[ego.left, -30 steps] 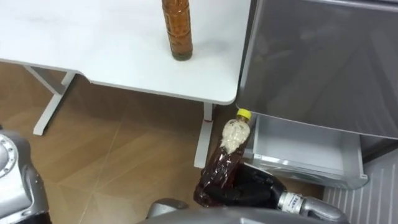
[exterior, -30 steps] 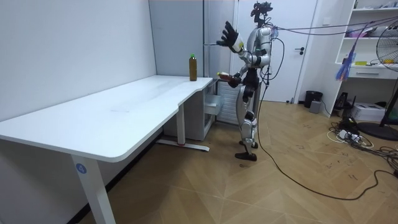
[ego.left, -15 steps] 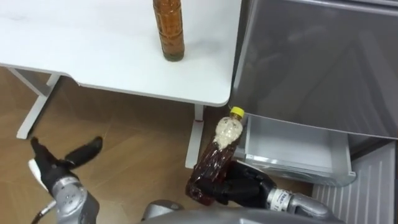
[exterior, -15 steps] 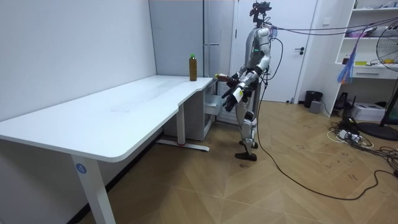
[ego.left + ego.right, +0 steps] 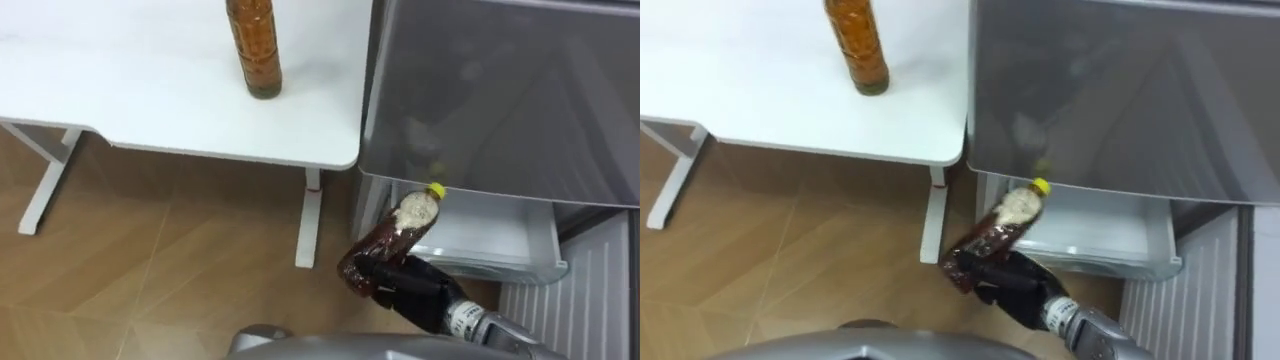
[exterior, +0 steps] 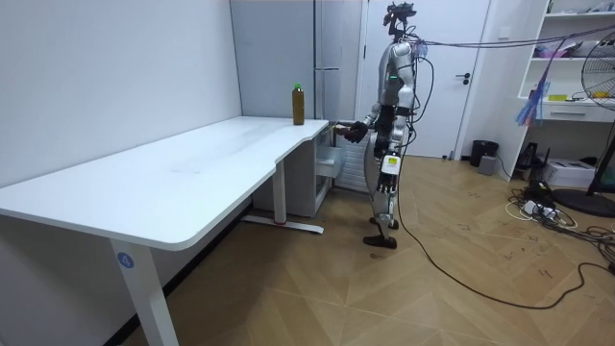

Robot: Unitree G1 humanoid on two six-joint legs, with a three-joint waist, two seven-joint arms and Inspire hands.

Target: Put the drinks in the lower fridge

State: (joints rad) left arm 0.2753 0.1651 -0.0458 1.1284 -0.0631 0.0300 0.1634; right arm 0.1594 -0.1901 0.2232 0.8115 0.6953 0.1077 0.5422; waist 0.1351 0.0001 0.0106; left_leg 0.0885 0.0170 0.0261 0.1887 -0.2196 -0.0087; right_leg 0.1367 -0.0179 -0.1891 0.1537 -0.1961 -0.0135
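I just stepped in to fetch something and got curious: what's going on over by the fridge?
The robot stands at the fridge, beside the white desk. Its right robot hand grips a brown drink bottle with a yellow cap, tilted with the cap toward the open lower drawer; it is not inside yet. A second bottle stands on the desk. The left robot hand hangs at its side.

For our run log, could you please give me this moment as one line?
right hand: shut on tilted bottle | cap: toward open fridge drawer | second bottle: upright on table | left hand: at side
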